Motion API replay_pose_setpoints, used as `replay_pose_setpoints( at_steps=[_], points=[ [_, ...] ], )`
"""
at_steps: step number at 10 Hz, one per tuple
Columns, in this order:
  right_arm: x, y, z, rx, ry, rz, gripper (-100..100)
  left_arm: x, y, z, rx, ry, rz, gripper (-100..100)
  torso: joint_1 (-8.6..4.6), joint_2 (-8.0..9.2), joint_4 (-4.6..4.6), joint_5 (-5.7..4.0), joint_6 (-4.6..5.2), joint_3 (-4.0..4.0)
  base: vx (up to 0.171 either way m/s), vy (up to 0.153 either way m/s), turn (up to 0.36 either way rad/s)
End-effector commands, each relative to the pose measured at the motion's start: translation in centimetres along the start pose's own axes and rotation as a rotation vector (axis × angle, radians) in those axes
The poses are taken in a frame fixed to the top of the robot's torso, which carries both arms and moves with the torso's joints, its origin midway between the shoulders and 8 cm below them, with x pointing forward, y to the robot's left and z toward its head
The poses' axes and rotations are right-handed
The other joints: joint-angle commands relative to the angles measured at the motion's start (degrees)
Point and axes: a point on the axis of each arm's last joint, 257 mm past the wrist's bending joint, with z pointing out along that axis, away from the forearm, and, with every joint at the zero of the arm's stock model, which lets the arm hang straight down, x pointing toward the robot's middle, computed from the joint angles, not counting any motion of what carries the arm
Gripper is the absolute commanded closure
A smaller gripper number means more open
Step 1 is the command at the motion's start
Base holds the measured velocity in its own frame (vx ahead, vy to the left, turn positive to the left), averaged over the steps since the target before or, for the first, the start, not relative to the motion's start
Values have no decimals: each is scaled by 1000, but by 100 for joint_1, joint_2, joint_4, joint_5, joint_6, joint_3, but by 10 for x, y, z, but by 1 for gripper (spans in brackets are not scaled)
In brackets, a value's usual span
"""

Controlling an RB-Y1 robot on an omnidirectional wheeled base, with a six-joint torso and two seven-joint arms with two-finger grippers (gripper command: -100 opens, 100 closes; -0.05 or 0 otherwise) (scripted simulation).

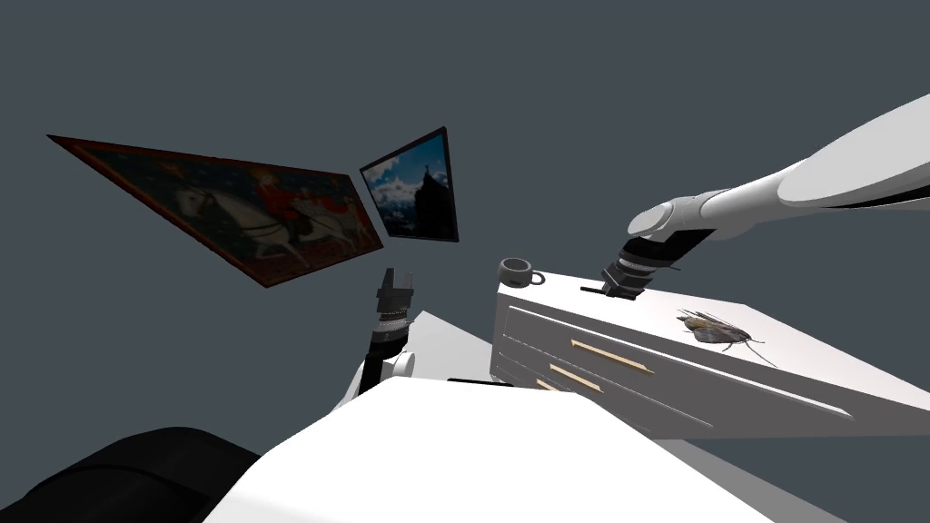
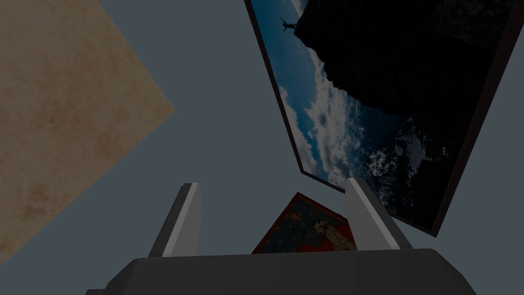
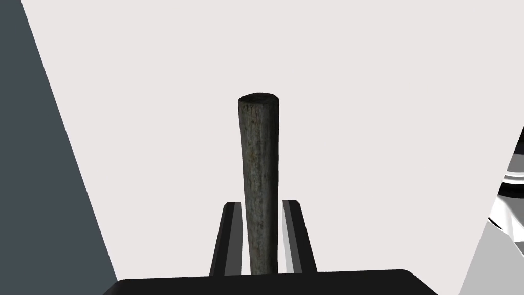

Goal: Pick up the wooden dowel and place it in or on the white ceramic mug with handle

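Observation:
A dark, weathered dowel (image 3: pixel 259 153) stands between the fingers of my right gripper (image 3: pixel 261 204), which press its sides. It points out past the fingertips over the white dresser top (image 3: pixel 358 102). In the head view my right gripper (image 1: pixel 620 289) is low over the dresser top (image 1: pixel 654 313), with the dowel's end (image 1: pixel 591 291) poking out toward the mug. Whether the dowel touches the top I cannot tell. The white mug with a handle (image 1: pixel 517 271) stands upright at the dresser's far left corner, a short way from the dowel. My left gripper (image 1: pixel 397 275) is raised left of the dresser, open and empty (image 2: pixel 274 187).
A brown moth-like figure (image 1: pixel 717 330) lies on the dresser top right of my right gripper. The dresser front has drawers with light wooden handles (image 1: pixel 611 357). Two framed pictures (image 1: pixel 413 188) hang on the grey wall behind.

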Motion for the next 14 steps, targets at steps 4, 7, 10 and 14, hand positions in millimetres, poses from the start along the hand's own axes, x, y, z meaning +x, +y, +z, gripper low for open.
replay_pose_setpoints(
  at_steps=[4, 7, 10, 14],
  points=[
    [-20, -25, -45, 53, 4, 1, 100, 0, 0, 0, 0, 0, 0, 0, 46, 26, 10, 15, -15, 17, -67, 58, 123],
    [-33, -32, -74, 64, 9, 17, 100, 0, 0, 0, 0, 0, 0, 0, 44, 22, 10, 15, -15, 15, -45, 65, 124],
    [-43, -35, -95, 68, 11, 32, 100, 0, 0, 0, 0, 0, 0, 0, 60, 15, 7, 19, -19, 11, -26, 79, 123],
    [-60, -35, -128, 69, 4, 58, 100, 0, 0, 0, 0, 0, 0, 0, 40, 16, 7, 13, -11, 11, -18, 55, 98]
  ],
)
